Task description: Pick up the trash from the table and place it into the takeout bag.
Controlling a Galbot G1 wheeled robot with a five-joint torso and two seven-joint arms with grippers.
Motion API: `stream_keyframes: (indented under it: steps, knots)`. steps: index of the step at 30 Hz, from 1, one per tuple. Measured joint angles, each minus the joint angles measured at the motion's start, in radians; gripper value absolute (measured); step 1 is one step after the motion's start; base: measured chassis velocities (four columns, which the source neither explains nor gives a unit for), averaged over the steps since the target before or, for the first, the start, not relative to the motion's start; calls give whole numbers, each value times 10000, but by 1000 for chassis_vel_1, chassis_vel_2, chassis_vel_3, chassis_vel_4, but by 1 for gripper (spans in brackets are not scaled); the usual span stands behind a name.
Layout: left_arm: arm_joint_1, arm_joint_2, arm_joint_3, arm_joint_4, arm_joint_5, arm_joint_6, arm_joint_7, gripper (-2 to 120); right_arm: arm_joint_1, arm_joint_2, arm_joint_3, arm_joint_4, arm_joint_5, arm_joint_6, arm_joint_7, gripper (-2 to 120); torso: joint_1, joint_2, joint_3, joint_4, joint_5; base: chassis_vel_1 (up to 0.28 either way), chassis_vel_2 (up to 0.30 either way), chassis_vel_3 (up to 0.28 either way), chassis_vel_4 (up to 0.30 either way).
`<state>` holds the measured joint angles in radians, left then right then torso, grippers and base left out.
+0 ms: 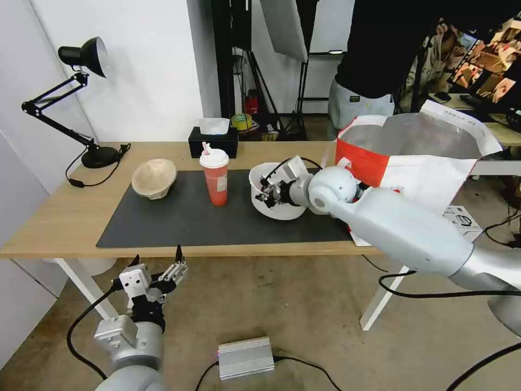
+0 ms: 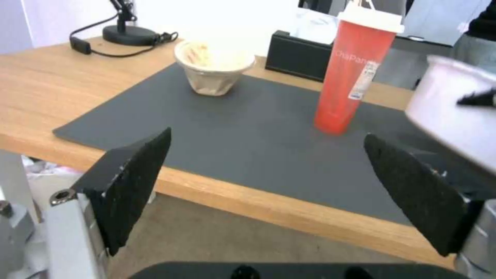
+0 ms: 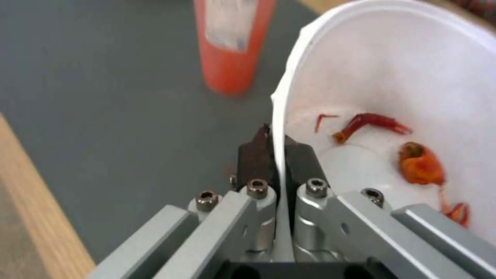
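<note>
My right gripper (image 1: 266, 193) (image 3: 276, 149) is shut on the rim of the white round bowl (image 1: 278, 209) (image 3: 413, 89), which is tilted above the dark mat and holds red scraps (image 3: 421, 164). The red drink cup (image 1: 215, 179) (image 2: 351, 73) (image 3: 230, 42) with dome lid and straw stands just left of it. A beige pulp-fibre bowl (image 1: 154, 178) (image 2: 213, 69) lies further left on the mat. The white and red takeout bag (image 1: 418, 157) stands open at the table's right end. My left gripper (image 1: 157, 266) (image 2: 266, 186) hangs open in front of the table's front edge.
A black tissue box (image 1: 213, 142) (image 2: 300, 54) sits behind the cup. A black desk lamp (image 1: 81, 103) stands at the table's (image 1: 59, 217) far left corner. A silver box (image 1: 245, 357) and cables lie on the floor. A person stands behind the bag.
</note>
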<state>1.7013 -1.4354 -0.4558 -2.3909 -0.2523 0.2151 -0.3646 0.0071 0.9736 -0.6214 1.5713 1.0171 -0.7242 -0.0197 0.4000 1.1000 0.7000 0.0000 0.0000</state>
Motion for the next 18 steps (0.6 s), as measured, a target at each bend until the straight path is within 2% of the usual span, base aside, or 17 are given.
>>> stream_keyframes:
  steps: [18]
  knots:
    - [85,-3,-73,-131,-14,35,8,100,1442,-111,313,652,523,-1,93,0,0,0,0,0,0,0,0,0,0]
